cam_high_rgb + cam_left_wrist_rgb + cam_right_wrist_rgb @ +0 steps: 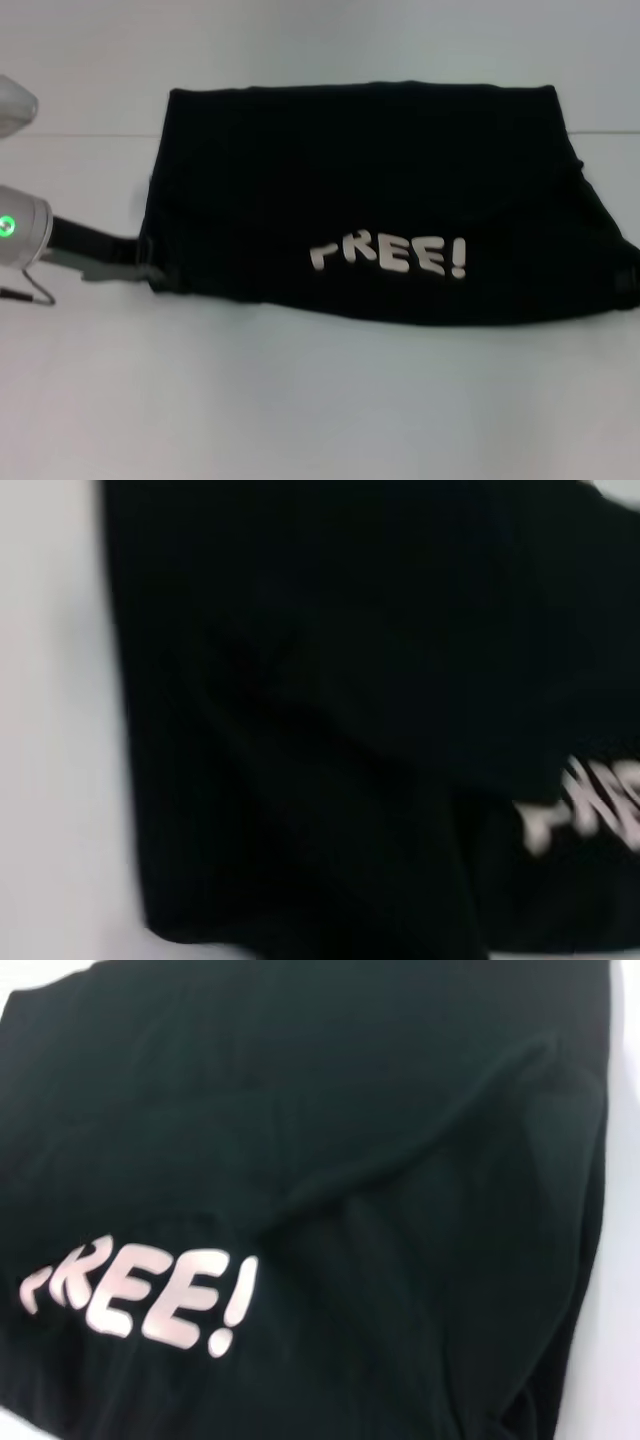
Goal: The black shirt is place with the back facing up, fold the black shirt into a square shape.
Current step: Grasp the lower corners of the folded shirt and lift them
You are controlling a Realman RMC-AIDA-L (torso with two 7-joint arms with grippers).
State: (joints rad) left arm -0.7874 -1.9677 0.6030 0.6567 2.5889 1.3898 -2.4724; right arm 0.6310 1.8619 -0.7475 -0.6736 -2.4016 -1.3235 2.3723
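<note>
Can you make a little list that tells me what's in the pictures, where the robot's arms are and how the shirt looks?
thing: black shirt
surface: white table
shirt state: folded into a wide block, not yet square
lettering: white "FREE!" facing up, near the front edge
left pincer: at the shirt's left front corner, low on the table
right pincer: not in view

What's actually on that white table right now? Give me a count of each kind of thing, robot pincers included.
Black shirts: 1, the black shirt, folded, with its white "FREE!" lettering facing up.
Robot pincers in sight: 1, the left pincer, at the shirt's left edge.
White tables: 1, the table under it all.
Total: 3. The right pincer is not seen.
</note>
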